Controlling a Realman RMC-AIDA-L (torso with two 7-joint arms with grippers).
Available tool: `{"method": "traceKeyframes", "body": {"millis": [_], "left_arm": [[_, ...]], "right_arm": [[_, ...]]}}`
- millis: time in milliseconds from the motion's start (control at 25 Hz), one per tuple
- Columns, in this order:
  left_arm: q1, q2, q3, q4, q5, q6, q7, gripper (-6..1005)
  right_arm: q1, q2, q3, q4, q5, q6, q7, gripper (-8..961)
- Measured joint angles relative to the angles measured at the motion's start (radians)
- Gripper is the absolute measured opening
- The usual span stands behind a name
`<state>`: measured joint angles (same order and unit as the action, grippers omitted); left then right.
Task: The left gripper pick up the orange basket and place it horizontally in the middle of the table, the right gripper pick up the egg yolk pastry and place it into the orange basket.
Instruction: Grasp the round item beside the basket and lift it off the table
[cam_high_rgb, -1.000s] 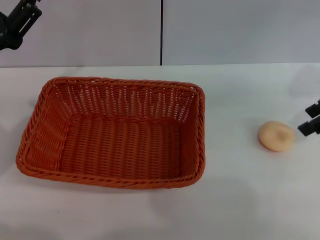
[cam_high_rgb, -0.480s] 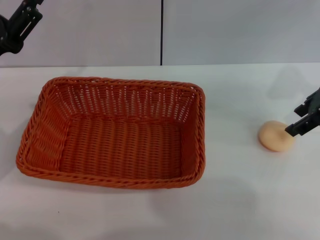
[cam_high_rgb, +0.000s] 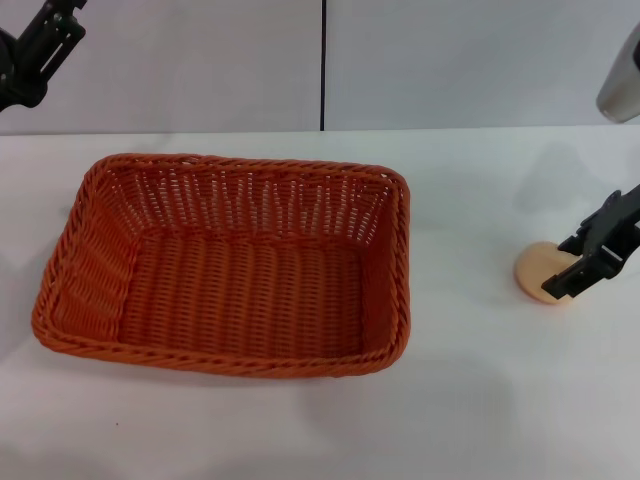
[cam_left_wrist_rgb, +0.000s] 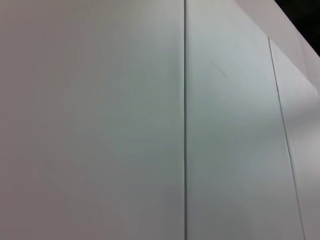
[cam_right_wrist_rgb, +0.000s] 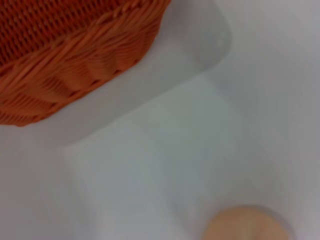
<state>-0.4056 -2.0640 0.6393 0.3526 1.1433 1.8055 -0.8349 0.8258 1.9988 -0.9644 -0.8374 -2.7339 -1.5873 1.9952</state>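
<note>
Right gripper, partly open, whether closing impossible to tell, over egg yolk pastry near the table right edge, orange basket well leftward.

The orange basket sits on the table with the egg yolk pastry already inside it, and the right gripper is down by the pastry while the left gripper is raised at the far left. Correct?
Not quite. The head view shows the egg yolk pastry lying on the table to the right of the empty orange basket, not inside it. The rest holds: the right gripper is down at the pastry, and the left gripper is raised at the far left.
</note>
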Motion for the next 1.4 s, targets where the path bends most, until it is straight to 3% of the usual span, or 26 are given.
{"method": "traceKeyframes", "body": {"millis": [440, 720, 880, 1080, 1280, 1400], "left_arm": [[0.008, 0.002, -0.009, 0.001, -0.005, 0.0, -0.001, 723], [0.007, 0.002, -0.009, 0.0, -0.005, 0.0, 0.0, 722], [0.006, 0.002, -0.009, 0.0, -0.005, -0.001, 0.0, 722], [0.008, 0.002, -0.009, 0.0, -0.005, 0.0, -0.002, 723], [0.008, 0.002, -0.009, 0.0, -0.005, 0.001, -0.004, 723], [0.008, 0.002, -0.009, 0.0, -0.005, 0.001, -0.004, 722]], "right_arm": [[-0.005, 0.005, -0.014, 0.025, -0.002, 0.057, -0.005, 481], [-0.008, 0.006, -0.007, 0.018, 0.002, 0.059, -0.014, 313], [-0.027, 0.006, 0.013, -0.025, 0.028, 0.06, -0.016, 267], [-0.096, 0.003, 0.025, -0.146, 0.154, 0.064, -0.016, 232], [-0.194, 0.03, 0.056, -0.335, 0.338, 0.089, -0.022, 201], [-0.271, 0.05, 0.072, -0.424, 0.549, 0.106, -0.078, 173]]}}
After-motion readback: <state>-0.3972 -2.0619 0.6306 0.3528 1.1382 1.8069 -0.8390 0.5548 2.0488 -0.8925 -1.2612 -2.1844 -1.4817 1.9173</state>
